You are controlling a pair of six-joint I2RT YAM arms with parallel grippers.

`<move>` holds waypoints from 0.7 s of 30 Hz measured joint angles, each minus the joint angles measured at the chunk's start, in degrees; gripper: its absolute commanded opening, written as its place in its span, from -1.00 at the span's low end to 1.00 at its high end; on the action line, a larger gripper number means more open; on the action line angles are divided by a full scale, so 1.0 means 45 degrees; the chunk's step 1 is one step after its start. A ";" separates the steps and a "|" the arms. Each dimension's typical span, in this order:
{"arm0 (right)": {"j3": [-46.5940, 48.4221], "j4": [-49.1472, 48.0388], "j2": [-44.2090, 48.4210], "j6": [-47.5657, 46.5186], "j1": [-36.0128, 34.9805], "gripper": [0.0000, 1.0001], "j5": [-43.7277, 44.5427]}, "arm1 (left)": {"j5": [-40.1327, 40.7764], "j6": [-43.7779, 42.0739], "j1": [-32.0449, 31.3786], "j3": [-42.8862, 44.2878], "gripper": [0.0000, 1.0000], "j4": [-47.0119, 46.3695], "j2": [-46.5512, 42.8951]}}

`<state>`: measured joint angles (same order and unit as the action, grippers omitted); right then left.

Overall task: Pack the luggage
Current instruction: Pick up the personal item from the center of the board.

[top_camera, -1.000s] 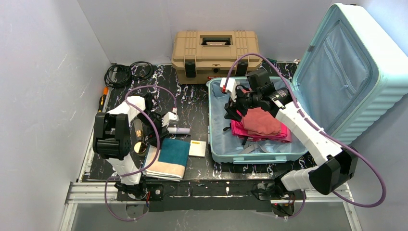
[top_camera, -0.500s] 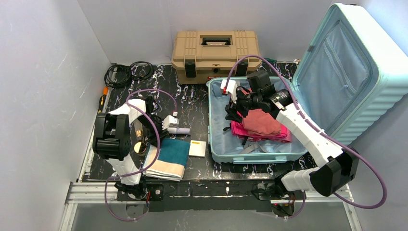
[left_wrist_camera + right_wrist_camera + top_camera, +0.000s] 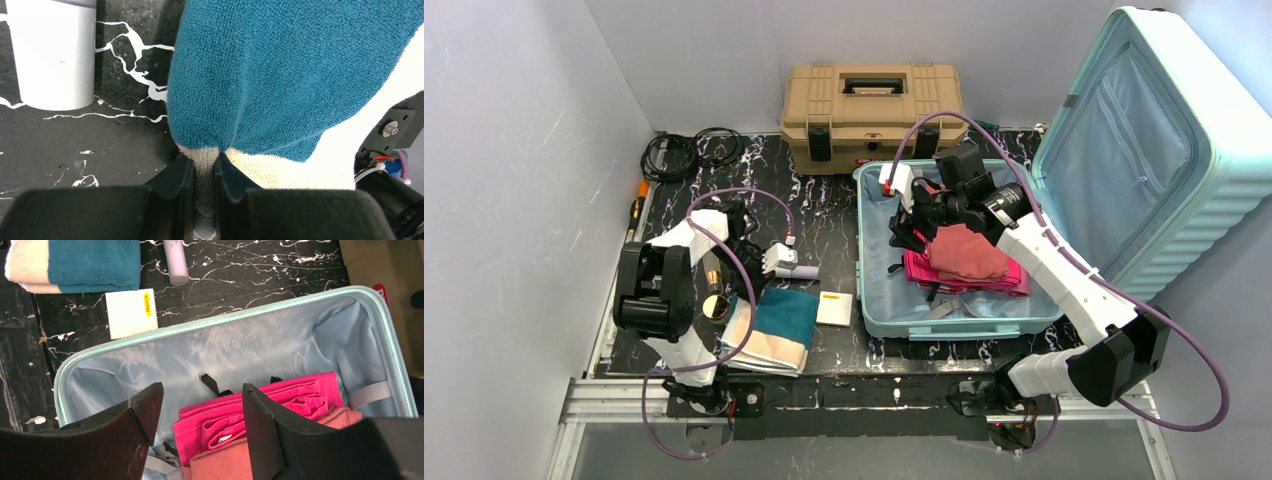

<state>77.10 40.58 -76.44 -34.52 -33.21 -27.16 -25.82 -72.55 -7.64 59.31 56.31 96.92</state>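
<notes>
The left end effector (image 3: 204, 167) is clamped on the cream border of a folded teal-and-cream towel (image 3: 280, 65), its two fingers pressed together with only the edge of the cloth between them. The towel lies on the black marbled surface (image 3: 824, 215) at the near left, outside the case. The right end effector (image 3: 200, 410) has its jaws apart and holds nothing; it hovers over the lower half of the luggage (image 3: 959, 325), just above the clothes in it. The luggage sits open on the right side of the surface, with its lid standing up toward the right wall. Inside it are a folded pink garment (image 3: 924, 272) and a salmon one (image 3: 969, 252) on top of it, while the left part of the blue lining shows bare. By that, the packing looks partly done: two pieces are in, and the towel appears to be next, gripped but not yet carried over. A lavender tube (image 3: 802, 272) lies just behind the towel and a white card with a yellow strip (image 3: 834, 309) lies between the towel and the case's left wall, not yet packed. Whether the tan toolbox (image 3: 874, 115) and the coiled cables (image 3: 689, 155) at the back belong to the job cannot be told. The lid is not yet shut.
</notes>
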 measured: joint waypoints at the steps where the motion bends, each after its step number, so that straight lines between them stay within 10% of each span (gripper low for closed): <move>1: 0.0039 -0.0005 -0.0010 0.0000 -0.0029 0.36 0.0005 | 0.0019 0.0029 -0.0010 -0.0029 -1.00 -0.0005 -0.0097; 21: 0.2312 0.0714 -0.2735 0.0661 -0.1530 0.72 -0.1734 | 0.0005 0.0797 -0.0019 -0.0175 -1.00 0.0248 -0.4595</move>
<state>87.50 43.79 -88.75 -31.55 -40.10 -34.96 -25.80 -68.97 -7.73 58.52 57.43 76.25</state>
